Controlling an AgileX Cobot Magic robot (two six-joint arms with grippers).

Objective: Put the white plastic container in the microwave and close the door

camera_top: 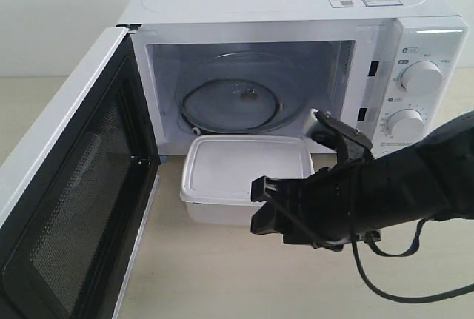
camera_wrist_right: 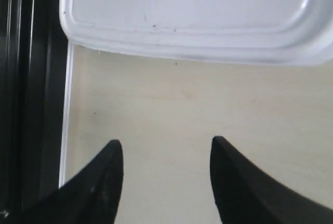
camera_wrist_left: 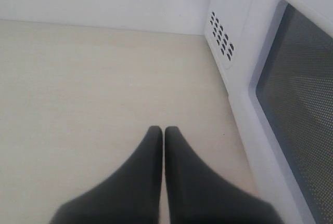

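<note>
The white plastic container (camera_top: 244, 177) rests on the table just in front of the microwave (camera_top: 296, 15), whose door (camera_top: 70, 208) is swung wide open to the left. My right gripper (camera_top: 261, 205) hovers at the container's near right edge, open and empty. In the right wrist view the container's lid (camera_wrist_right: 192, 13) lies ahead of the spread gripper (camera_wrist_right: 165, 148), apart from it. My left gripper (camera_wrist_left: 164, 130) is shut on nothing, beside the door's outer face (camera_wrist_left: 296, 94). The left arm does not show in the exterior view.
Inside the cavity lies a glass turntable (camera_top: 231, 101). Two round dials (camera_top: 421, 78) are on the right panel. A black cable (camera_top: 404, 278) trails from the right arm over the beige table (camera_top: 244, 274). The door's black inner frame (camera_wrist_right: 26, 89) stands to the left of the right gripper.
</note>
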